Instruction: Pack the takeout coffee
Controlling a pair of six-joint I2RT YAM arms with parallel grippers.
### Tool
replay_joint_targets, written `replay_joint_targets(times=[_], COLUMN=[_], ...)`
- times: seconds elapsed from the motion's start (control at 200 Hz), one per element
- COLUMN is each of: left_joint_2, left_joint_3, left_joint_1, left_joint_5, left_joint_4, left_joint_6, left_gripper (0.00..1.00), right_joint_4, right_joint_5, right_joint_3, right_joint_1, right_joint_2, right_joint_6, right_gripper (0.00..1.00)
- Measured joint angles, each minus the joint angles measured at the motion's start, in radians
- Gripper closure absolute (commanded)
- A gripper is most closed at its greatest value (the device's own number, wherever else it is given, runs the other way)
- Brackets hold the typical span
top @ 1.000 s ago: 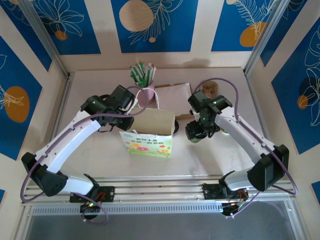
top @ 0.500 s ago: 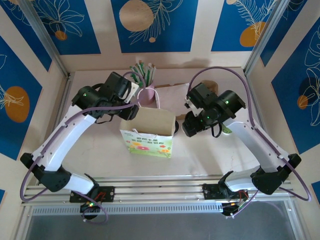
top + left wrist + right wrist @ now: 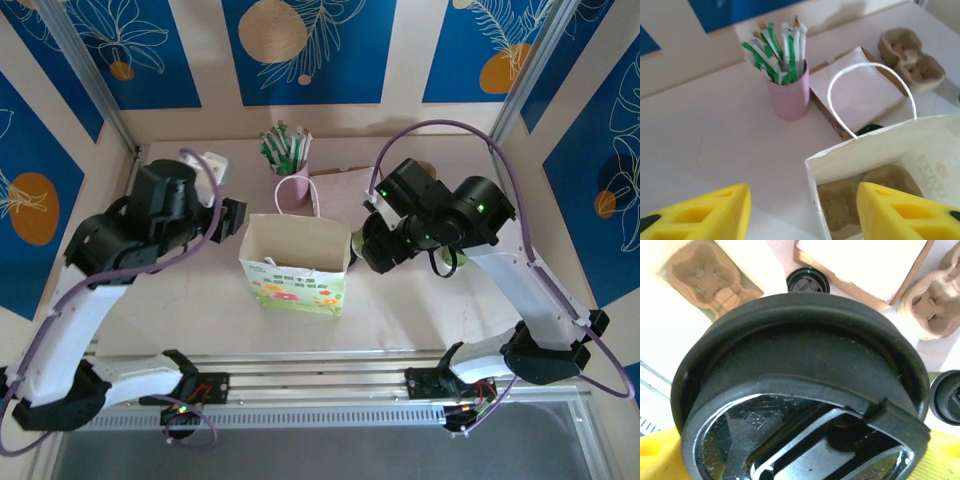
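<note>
Paper takeout coffee (image 3: 800, 355) looks light, crushable, best held upright; right gripper (image 3: 800, 460) pinches its sides, left gripper (image 3: 802, 212) spread empty.

Paper bag (image 3: 295, 285) front: printed txt, too small to read.

We find the coffee (image 3: 800, 340) cut off at the bottom edge, its lid (image 3: 805, 390) hiding the body; the bag (image 3: 880, 145) runs past the left edge.
</note>
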Motion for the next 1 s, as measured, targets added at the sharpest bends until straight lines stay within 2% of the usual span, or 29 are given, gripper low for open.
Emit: replay_joint_targets(times=[0.195, 0.63, 1.0], left_joint_2=[-0.107, -0.187, -0.211], left_joint_3=[-0.098, -0.25, -0.281], left_joint_1=[0.0, 0.0, 0.0], left_joint_5=[-0.061, -0.125, -0.148], left_joint_4=[0.055, 0.066, 0.066], left_joint_6=[0.0, 0.0, 0.001], left_gripper=[0.41, 0.41, 0.41], right_joint_4=[-0.017, -0.019, -0.022], right_joint_5=[0.008, -0.004, -0.079], right_joint_3=[0.111, 0.292, 0.307], right_joint_1=[0.051, 0.142, 0.174], right_joint_2=[0.015, 0.096, 0.203], right_joint_6=[-0.005, -0.03, -0.053], right_gripper=[0.18, 0.19, 0.2])
